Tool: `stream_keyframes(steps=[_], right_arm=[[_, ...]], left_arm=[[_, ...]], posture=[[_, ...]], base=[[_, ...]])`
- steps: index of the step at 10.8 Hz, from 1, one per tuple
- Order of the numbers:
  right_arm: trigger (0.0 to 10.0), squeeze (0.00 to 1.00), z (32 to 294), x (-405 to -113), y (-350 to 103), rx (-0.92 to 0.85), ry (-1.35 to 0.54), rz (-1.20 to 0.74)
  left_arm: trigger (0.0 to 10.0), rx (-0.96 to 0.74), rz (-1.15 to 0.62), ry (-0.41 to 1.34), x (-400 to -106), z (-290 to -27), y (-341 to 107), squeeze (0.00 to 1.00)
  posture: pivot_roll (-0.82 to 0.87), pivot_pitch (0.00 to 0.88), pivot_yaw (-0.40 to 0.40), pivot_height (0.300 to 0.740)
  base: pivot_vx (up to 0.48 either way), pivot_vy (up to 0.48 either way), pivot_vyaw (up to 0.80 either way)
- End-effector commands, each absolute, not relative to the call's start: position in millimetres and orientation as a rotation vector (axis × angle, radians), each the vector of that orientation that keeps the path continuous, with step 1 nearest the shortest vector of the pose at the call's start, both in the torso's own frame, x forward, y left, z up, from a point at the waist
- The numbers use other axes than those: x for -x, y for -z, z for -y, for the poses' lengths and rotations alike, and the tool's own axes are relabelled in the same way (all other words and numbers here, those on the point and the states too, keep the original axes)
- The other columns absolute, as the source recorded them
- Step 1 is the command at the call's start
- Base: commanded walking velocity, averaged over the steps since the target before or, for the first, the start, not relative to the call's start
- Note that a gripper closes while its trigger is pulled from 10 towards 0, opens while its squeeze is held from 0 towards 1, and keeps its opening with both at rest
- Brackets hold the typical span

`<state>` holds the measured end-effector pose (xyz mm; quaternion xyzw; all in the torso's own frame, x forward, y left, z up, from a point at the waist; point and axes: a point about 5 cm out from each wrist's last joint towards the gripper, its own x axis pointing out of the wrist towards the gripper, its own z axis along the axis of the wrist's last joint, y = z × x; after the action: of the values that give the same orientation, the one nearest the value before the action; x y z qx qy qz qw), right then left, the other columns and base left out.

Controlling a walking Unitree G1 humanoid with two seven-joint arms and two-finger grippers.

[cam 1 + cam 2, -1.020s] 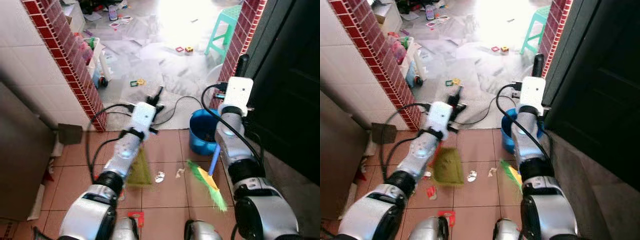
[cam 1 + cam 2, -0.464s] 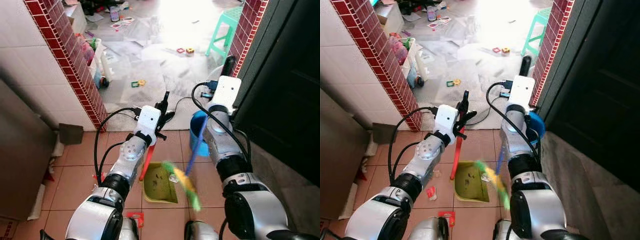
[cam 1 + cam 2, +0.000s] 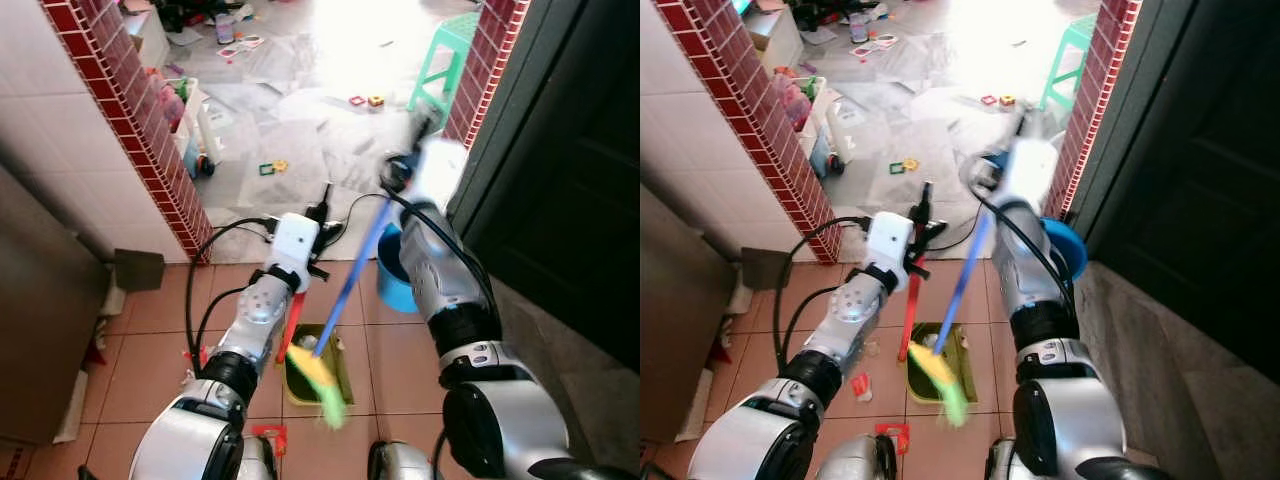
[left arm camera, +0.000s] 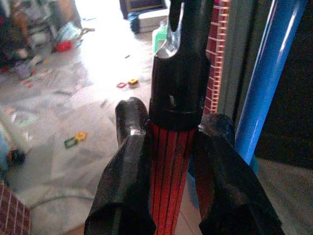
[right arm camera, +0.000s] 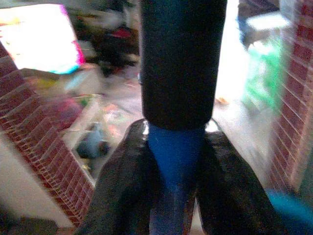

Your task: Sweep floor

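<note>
A robot looks down at a terracotta tiled floor [image 3: 150, 350] in a doorway between two red brick pillars.

Its left gripper [image 4: 171, 161] has its jaws closed on the red, black-capped handle [image 4: 168, 161] of a green dustpan [image 3: 318, 350]. The dustpan sits flat on the tiles just in front of the robot.

Its right gripper [image 5: 171, 161], blurred in the head views, has its jaws closed on the blue handle of a broom [image 3: 350, 280]. The handle slants down from the right gripper towards the robot's left. The yellow and green bristles [image 3: 322, 380] lie over the near edge of the dustpan.

The head views show one blue bucket [image 3: 395, 280] beside the right arm, against a dark door [image 3: 570, 180]. They also show one green stool [image 3: 445, 55] on the pale floor beyond the doorway. Several small toys are scattered there. Two scraps of litter lie on the tiles to the left of the dustpan.

The left wrist view shows the two black fingers [image 4: 127, 171] pressing the red handle from either side, with the blue broom pole alongside. The right wrist view shows, blurred, the pole's black cap above the fingers.
</note>
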<state>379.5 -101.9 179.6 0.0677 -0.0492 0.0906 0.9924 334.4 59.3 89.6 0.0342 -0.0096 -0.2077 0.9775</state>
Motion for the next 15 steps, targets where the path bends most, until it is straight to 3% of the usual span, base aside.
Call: stream_keyframes(steps=[1,5,8,9,12,15], right_arm=[[10.0,0.00,93,-382,-228,-0.089,-0.325,0.273],[10.0,0.00,100,-380,-269,0.136,-0.531,0.418],[10.0,0.00,109,-372,-248,0.264,-0.547,0.462],[10.0,0.00,110,-367,-224,0.283,-0.470,0.459],[10.0,0.00,104,-359,-174,0.194,-0.313,0.332],[10.0,0.00,104,-364,-154,0.046,-0.278,0.165]], left_arm=[[10.0,-0.028,-0.062,0.388,-329,-66,-75,0.00],[10.0,0.018,-0.047,0.419,-322,-69,-81,0.00],[10.0,-0.042,-0.087,0.453,-315,-72,-74,0.00],[10.0,-0.048,-0.085,0.489,-310,-74,-78,0.00],[10.0,0.050,-0.141,0.649,-296,-68,-79,0.00],[10.0,0.036,-0.165,0.701,-294,-63,-83,0.00]], posture=[[-0.08,0.148,0.059,0.740],[-0.08,0.214,0.049,0.740],[-0.08,0.222,0.046,0.740],[-0.08,0.218,0.048,0.740],[-0.03,0.207,0.059,0.740],[-0.04,0.187,0.062,0.740]], base=[[0.000,0.000,0.00],[0.000,0.000,0.00],[0.000,0.000,0.00],[0.000,0.000,0.00],[0.000,0.000,0.00],[0.000,0.000,0.00]])
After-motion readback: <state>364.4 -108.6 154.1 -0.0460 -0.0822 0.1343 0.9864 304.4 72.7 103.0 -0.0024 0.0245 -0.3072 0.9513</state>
